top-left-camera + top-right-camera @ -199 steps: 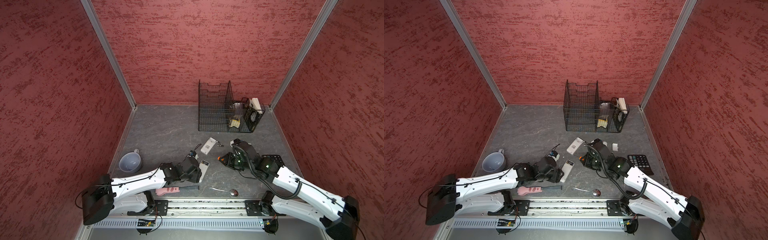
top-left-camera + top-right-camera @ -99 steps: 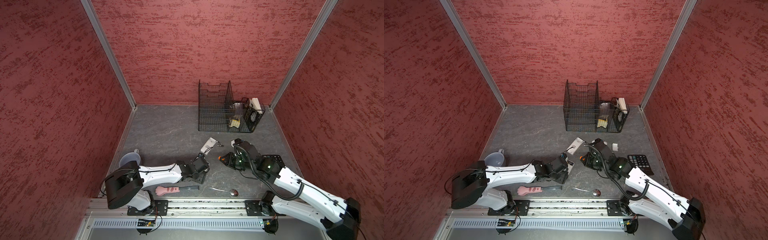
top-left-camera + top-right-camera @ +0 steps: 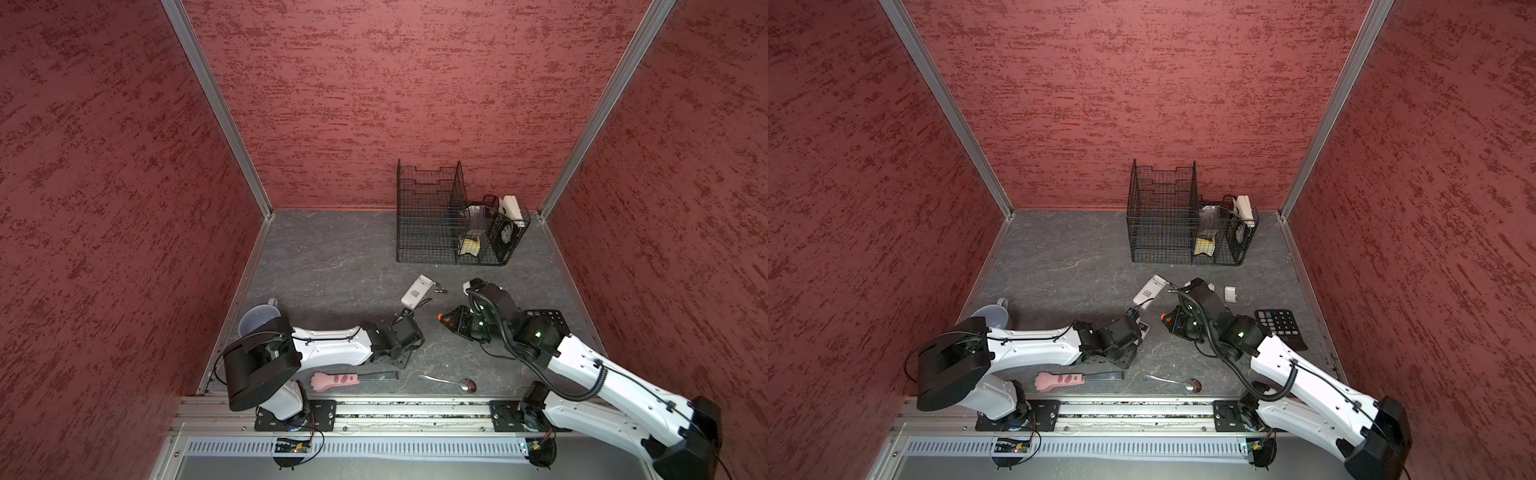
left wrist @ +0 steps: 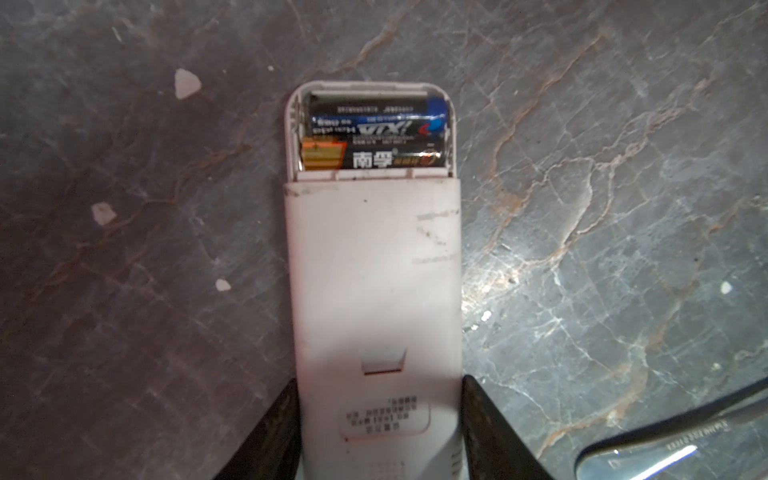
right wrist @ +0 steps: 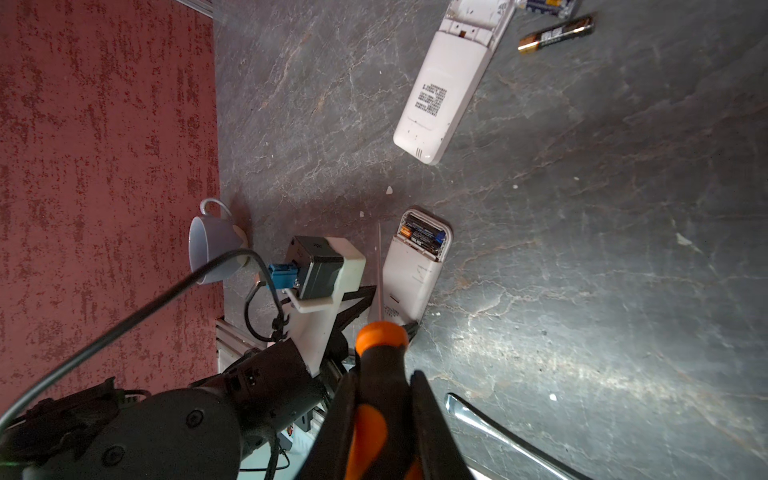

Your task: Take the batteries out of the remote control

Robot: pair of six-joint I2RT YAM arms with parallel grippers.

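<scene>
A white remote control (image 4: 376, 291) is seen lying face down on the grey surface (image 4: 602, 208), its battery bay uncovered. Two batteries (image 4: 374, 137) are still seated side by side in that bay, at the end of the remote farthest from the left pincer (image 4: 378, 432). The remote's other end is flanked by the left pincer's two dark fingers (image 4: 270, 436), which lie against its edges; whether it is truly gripped cannot be told. An orange-handled screwdriver (image 5: 380, 374) is clamped in the right pincer (image 5: 382, 424), its thin shaft running alongside the remote. Beyond the remote's open end, a second white remote (image 5: 449, 83) is seen, with a loose battery (image 5: 555, 33) just beside it.
</scene>
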